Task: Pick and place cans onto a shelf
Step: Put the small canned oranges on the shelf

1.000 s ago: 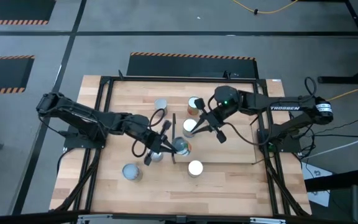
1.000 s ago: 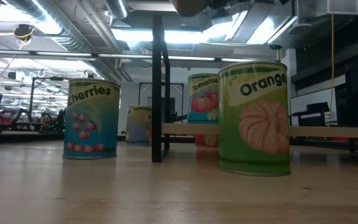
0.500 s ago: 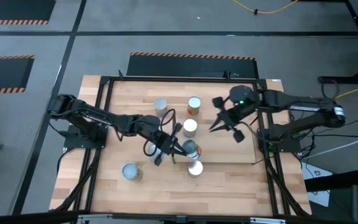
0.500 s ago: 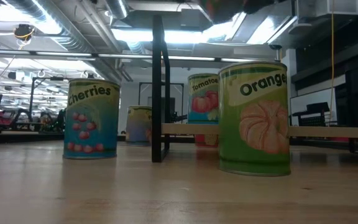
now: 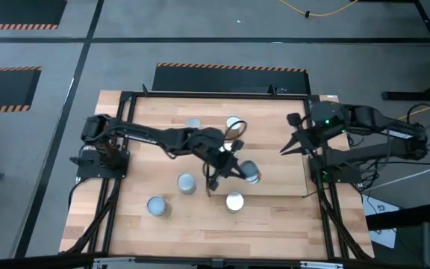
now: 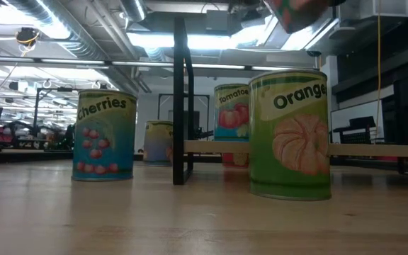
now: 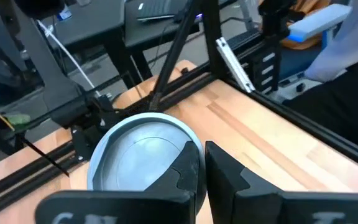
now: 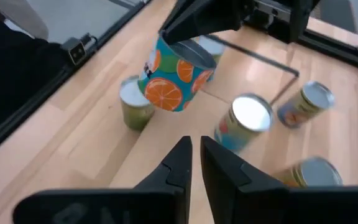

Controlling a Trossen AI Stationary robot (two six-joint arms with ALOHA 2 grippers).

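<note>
High view shows the left end effector [image 5: 234, 166] reaching across the middle of the light-wood counter [image 5: 275, 217], clamped on a small metal can with a pale blue-grey round top [image 5: 251, 172]. That can hangs over the flat light-wood shelf board [image 5: 278, 168], just past the shelf's thin dark upright panel [image 5: 209, 166], which suggests it is being carried to a free spot on the board, not yet set down. The right wrist view gives the can's look: teal sides printed with orange slices [image 8: 174, 73], held from above and tilted, clear of the wood. In the left wrist view its open silver-blue top has one dark finger [image 7: 229, 177] inside it, the rim pinched between both fingers.

The right end effector [image 5: 293, 143] waits near the counter's right edge, empty; its own view shows the two fingers [image 8: 173, 165] with only a narrow gap between them.

The other cans stand upright: a white-topped one [image 5: 234, 201] in front of the shelf, silver-topped ones at [image 5: 187, 182] and [image 5: 156, 206] left of the panel, and two more [image 5: 193, 124] [image 5: 234, 122] towards the back. Low view shows a green can labelled Orange [image 6: 290, 133] and a blue one labelled Cherries [image 6: 104, 135] resting on the wood.
</note>
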